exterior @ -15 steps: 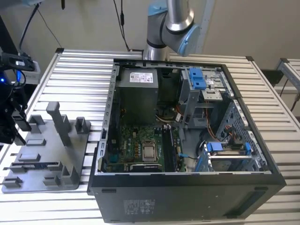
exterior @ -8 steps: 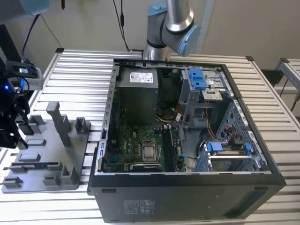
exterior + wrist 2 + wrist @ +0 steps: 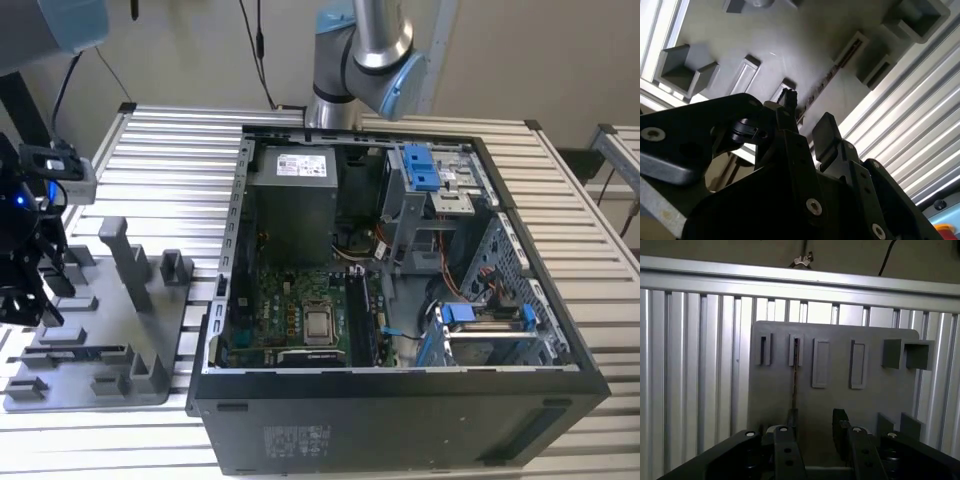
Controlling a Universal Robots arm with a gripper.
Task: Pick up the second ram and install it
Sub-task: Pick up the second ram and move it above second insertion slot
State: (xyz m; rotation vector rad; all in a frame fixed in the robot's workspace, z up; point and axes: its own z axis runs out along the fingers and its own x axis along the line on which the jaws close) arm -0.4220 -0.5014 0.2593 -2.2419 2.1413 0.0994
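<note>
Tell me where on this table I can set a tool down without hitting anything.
Bare table slats lie between the grey fixture plate and the far edge, on the exterior view's left of the computer case. A narrower strip runs past the case on that view's right. Crowded: the plate, with upright blocks, the ram and the gripper over it.

The second ram [image 3: 794, 375], thin and dark, stands on edge in a grey fixture plate [image 3: 880, 390].

The fixture plate [image 3: 105, 322] lay on the slatted table [image 3: 170, 170] at the exterior view's left, the computer case [image 3: 400, 420] at that view's right. The second ram [image 3: 795, 375] stood in the plate's slot.
</note>
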